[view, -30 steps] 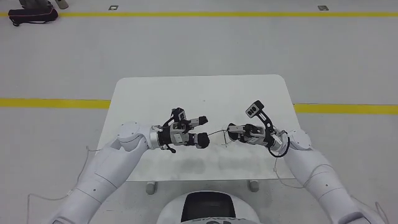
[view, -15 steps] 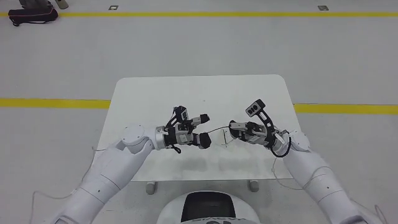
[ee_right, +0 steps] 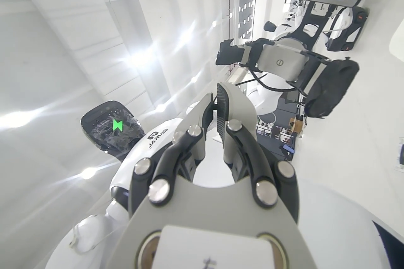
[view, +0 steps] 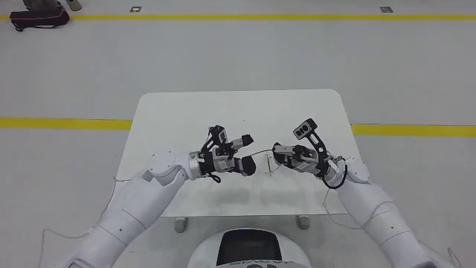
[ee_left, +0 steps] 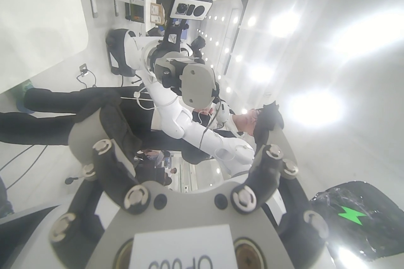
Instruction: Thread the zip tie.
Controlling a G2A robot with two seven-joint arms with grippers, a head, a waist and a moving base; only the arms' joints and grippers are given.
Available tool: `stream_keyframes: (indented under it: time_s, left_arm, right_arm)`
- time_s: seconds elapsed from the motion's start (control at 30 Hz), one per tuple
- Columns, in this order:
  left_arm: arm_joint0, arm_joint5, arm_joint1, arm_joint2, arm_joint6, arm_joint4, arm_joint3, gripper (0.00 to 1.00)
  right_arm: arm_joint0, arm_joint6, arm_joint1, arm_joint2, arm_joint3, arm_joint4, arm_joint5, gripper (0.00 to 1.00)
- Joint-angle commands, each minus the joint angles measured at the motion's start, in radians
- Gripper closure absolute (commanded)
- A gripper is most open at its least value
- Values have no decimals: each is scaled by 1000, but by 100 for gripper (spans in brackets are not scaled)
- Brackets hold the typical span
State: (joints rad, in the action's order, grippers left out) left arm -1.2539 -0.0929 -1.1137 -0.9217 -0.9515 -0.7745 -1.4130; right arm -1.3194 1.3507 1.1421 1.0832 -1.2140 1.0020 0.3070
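Note:
In the top view a thin black zip tie (view: 260, 154) hangs in the air above the white table (view: 223, 112), stretched between my two grippers. My right gripper (view: 275, 154) is shut on one end of it, and in its own wrist view the fingers (ee_right: 214, 93) are pressed together. My left gripper (view: 250, 160) faces it from close by. Its padded fingers are spread wide in the left wrist view (ee_left: 183, 131), and nothing is between them. That view has the right gripper (ee_left: 192, 84) straight ahead. The right wrist view shows the left gripper (ee_right: 281, 68) open.
Both grippers hover over the front middle of the table, near its front edge (view: 245, 214). Bare tabletop lies behind and to both sides. Yellow floor lines (view: 67, 123) run past the table.
My left gripper has shifted slightly to the right, closer to the right gripper and the tie's free end. The right arm has hardly moved.

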Motion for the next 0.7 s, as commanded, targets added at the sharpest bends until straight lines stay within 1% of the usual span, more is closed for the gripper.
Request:
stream_keyframes:
  time_s: [0.0, 0.17, 0.2, 0.27, 0.37, 0.67]
  left_arm:
    - [-3, -30, -3, -1, 0, -24, 0, 0]
    - [-3, -30, -3, -1, 0, -24, 0, 0]
    - [-3, -30, -3, -1, 0, -24, 0, 0]
    - [-7, -31, -4, 5, 21, -14, -14, 0]
    - [-7, -32, -4, 9, 30, 3, -23, 0]
    - [-6, -22, -2, 13, 32, 32, -32, 0]
  right_arm:
    - [3, 0, 2, -2, 3, 0, 4, 100]
    - [3, 0, 2, -2, 3, 0, 4, 100]
    - [0, -19, 3, -3, -8, -5, 1, 100]
    - [-9, -41, 4, -3, -28, -14, 1, 100]
    - [-18, -58, 6, -1, -44, -22, 5, 100]
    - [-16, -80, 13, -11, -49, -55, 5, 100]
